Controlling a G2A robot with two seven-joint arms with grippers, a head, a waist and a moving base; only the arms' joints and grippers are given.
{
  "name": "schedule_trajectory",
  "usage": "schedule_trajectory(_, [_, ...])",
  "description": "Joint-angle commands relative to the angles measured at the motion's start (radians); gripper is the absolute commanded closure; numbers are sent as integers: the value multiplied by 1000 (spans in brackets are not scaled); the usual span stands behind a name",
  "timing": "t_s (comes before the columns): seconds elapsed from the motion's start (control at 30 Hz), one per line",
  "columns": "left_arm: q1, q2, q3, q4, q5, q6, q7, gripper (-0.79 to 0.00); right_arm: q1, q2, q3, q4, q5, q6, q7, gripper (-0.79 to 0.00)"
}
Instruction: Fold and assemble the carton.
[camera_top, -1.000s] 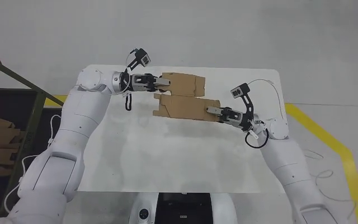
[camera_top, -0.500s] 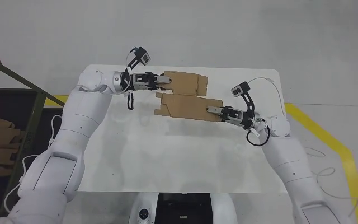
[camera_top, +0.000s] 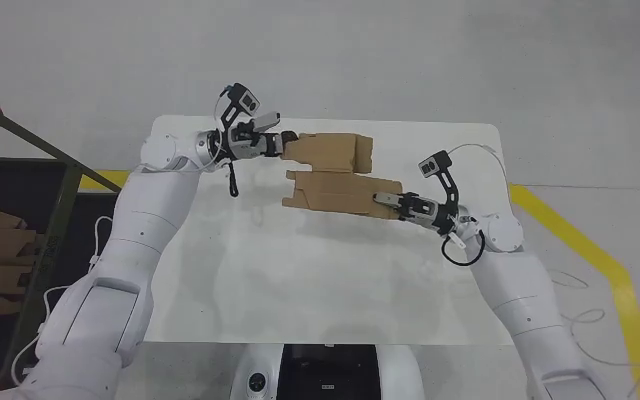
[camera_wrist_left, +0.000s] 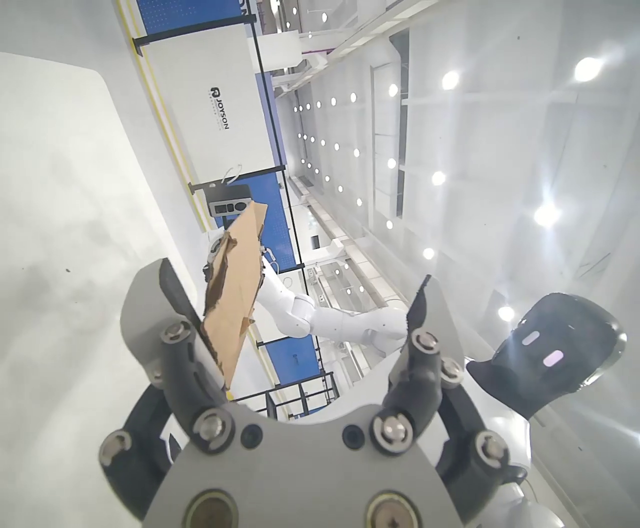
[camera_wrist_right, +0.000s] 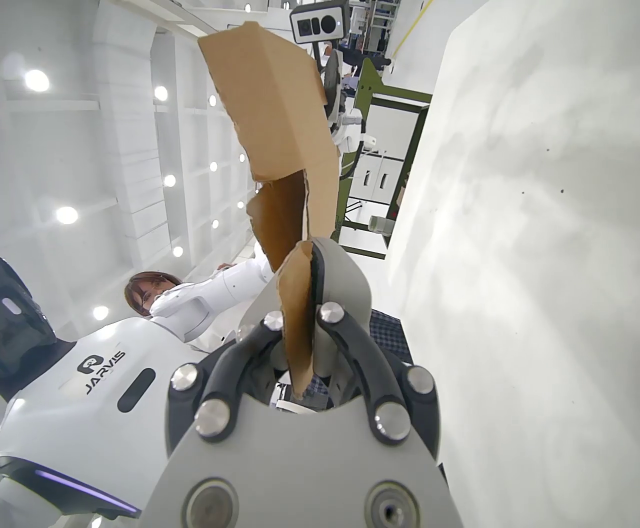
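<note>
Carton and table first: the white table (camera_top: 300, 290) fills the middle of the top view, and the carton (camera_top: 335, 190), a part-folded brown cardboard blank showing two offset panels, sits over the table's far half, in the upper centre of the frame. From the wrist views I judge it is held up off the surface.

Over the last second I see it drift slightly toward the right of the frame, both panels together, while my left arm's wrist rolls at the carton's left end. I read that as the left side letting go or setting up a fresh grip. If so, the fold is not set and the carton is some way from assembled.

My right gripper (camera_top: 385, 200), right of centre in the top view, is at the carton's right end. Its wrist view shows it pressed together on the cardboard, pinching it and carrying the load.

My left gripper (camera_top: 280, 143), upper left of centre, meets the left end of the upper panel. Its jaws are spread wide. The cardboard edge lies against one finger (camera_wrist_left: 155, 305) and well apart from the other, so it grips nothing.
</note>
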Motion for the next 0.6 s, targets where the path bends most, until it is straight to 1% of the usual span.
schedule_trajectory(0.0, [6,0,-4,-6,-11,6,1,-785,-6,2,3,-7,-5,2,-8,0])
schedule_trajectory(0.37, [24,0,-24,-56,-49,55,-11,-785,-21,7,2,-24,-33,3,-42,0])
schedule_trajectory(0.57, [25,4,-29,-70,-10,55,-8,-785,-21,7,-5,-25,-49,-4,-60,0])
